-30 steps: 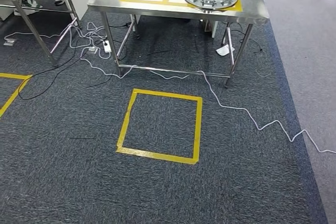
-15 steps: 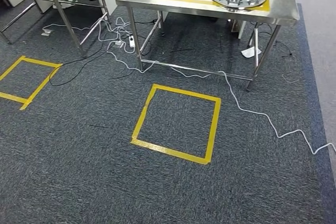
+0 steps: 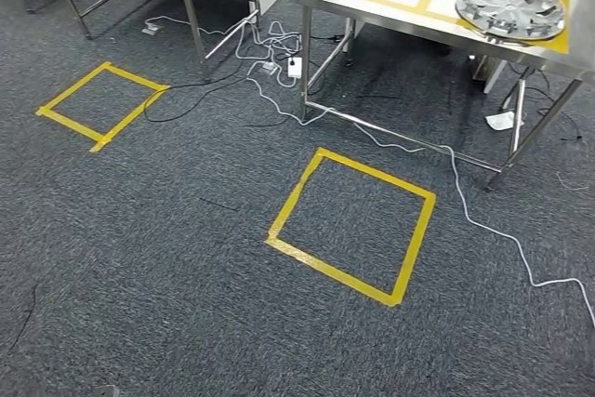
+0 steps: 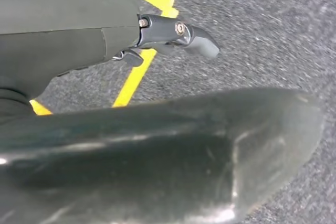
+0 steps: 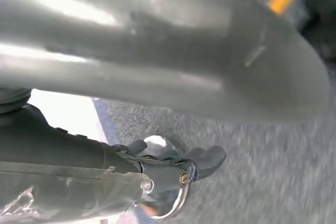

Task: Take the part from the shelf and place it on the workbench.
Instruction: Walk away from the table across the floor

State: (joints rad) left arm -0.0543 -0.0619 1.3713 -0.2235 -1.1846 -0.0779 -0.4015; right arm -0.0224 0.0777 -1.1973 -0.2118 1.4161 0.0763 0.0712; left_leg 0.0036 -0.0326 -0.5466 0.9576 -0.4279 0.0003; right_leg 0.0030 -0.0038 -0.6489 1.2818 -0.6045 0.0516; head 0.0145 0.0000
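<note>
Where steel workbench [image 3: 393, 16] gleams, spoked disc part [image 3: 510, 6].

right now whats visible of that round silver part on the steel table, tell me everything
The round silver part looks like a wheel cover: a shiny grey metallic-looking disc with spokes radiating from a centre hub and raised tabs around its rim. It lies flat, apparently inner side up, near the front edge of the steel workbench, resting on the tabletop across yellow tape lines. Nothing else touches it, and no hand is near it.
</note>
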